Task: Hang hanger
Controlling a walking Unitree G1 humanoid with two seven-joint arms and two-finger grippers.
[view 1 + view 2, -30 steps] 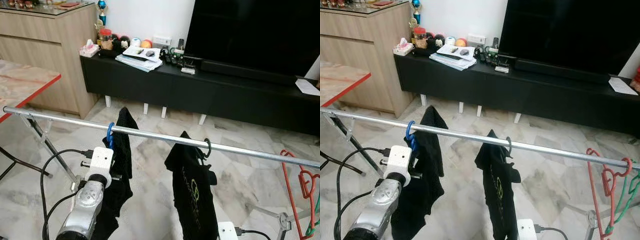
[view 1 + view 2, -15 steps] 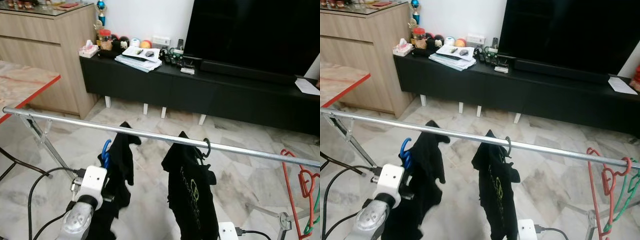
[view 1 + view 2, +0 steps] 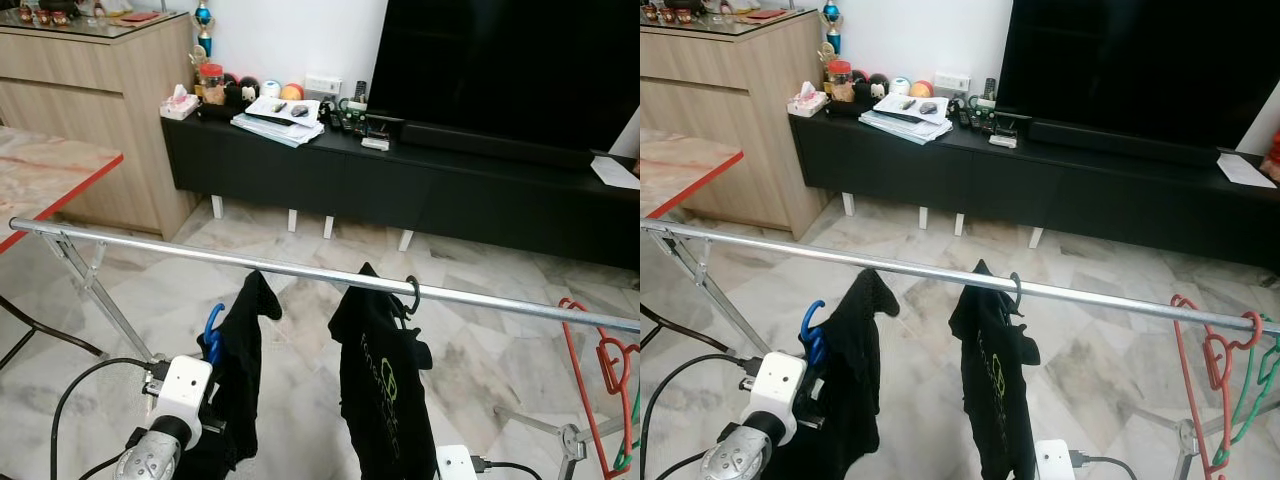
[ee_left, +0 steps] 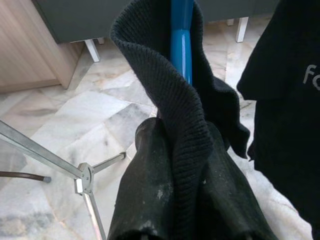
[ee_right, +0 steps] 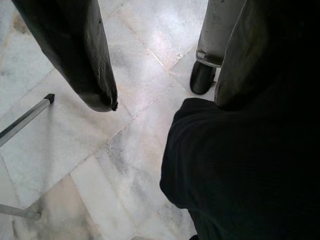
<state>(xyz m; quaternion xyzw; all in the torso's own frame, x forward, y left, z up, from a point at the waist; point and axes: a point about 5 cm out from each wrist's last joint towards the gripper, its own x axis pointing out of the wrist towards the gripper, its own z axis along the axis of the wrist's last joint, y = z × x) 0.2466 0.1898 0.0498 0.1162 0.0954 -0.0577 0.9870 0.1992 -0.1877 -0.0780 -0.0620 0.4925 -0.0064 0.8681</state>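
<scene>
Hanging step, not done yet — the blue hanger [image 3: 213, 328] with its black knit top [image 3: 245, 370] sits below the rail [image 3: 300, 272], hook clear of it, left of the black printed shirt [image 3: 385, 390] already hung there. Left gripper [image 4: 182, 150] is clamped on the garment and hanger neck. Next move, I'd say: lift up and hook over the smooth shiny metal tube. Right gripper [image 5: 160, 70], low under the rail, has fingers spread wide, holding nothing, beside dark cloth. Floor's glossy marble tile.
</scene>
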